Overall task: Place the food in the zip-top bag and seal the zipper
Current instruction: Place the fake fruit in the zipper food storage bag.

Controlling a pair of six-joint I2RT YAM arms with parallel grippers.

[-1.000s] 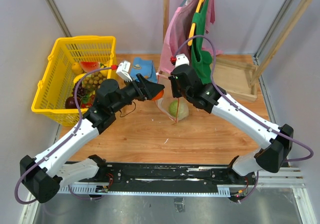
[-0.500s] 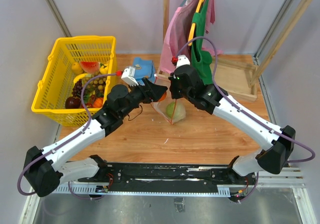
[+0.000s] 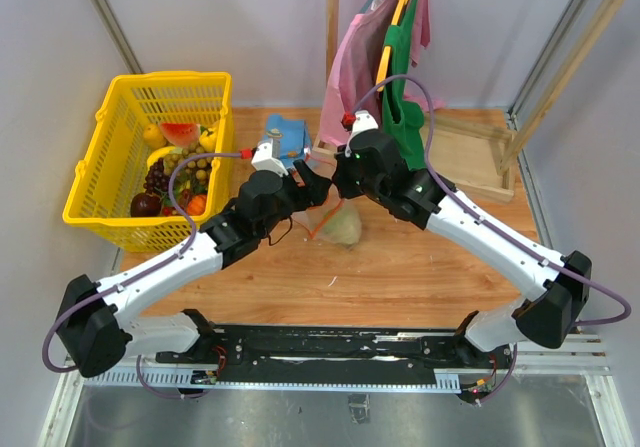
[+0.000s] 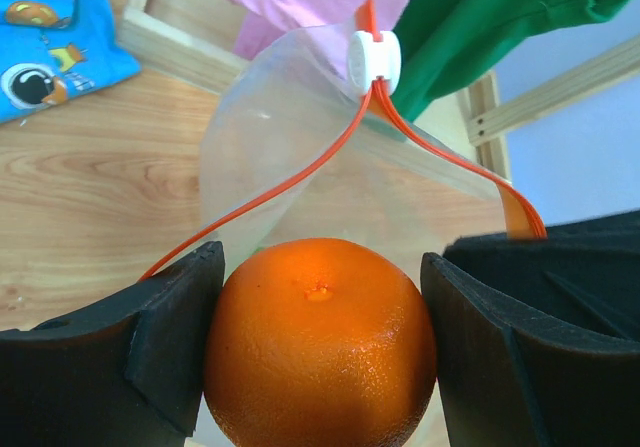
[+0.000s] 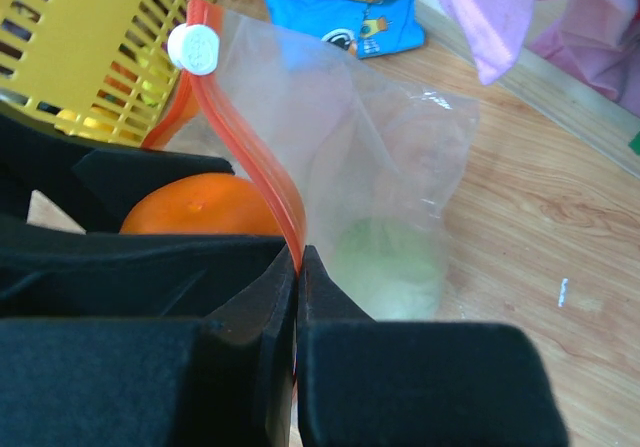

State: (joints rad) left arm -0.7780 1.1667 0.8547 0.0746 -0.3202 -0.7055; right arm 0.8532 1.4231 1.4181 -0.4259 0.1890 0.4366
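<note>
roughly partway, no further: green piece point(image 5: 385, 267) already lying in the zip-top bag point(image 5: 370, 157), low in the middle of the right wrist view. orange point(image 4: 320, 362) clamped in the wide-set left gripper point(image 4: 320, 267), poised at the bag's mouth, apparently not yet dropped in. right gripper point(image 5: 298, 267) pinched together on the red zipper point(image 5: 245, 147), holding the mouth up. left to do, judging by the fruit-filled yellow basket point(image 3: 100, 157) at upper left: more loading, then sealing.

fruit point(image 4: 318, 352) just before bag point(image 4: 280, 137) mouth
</note>
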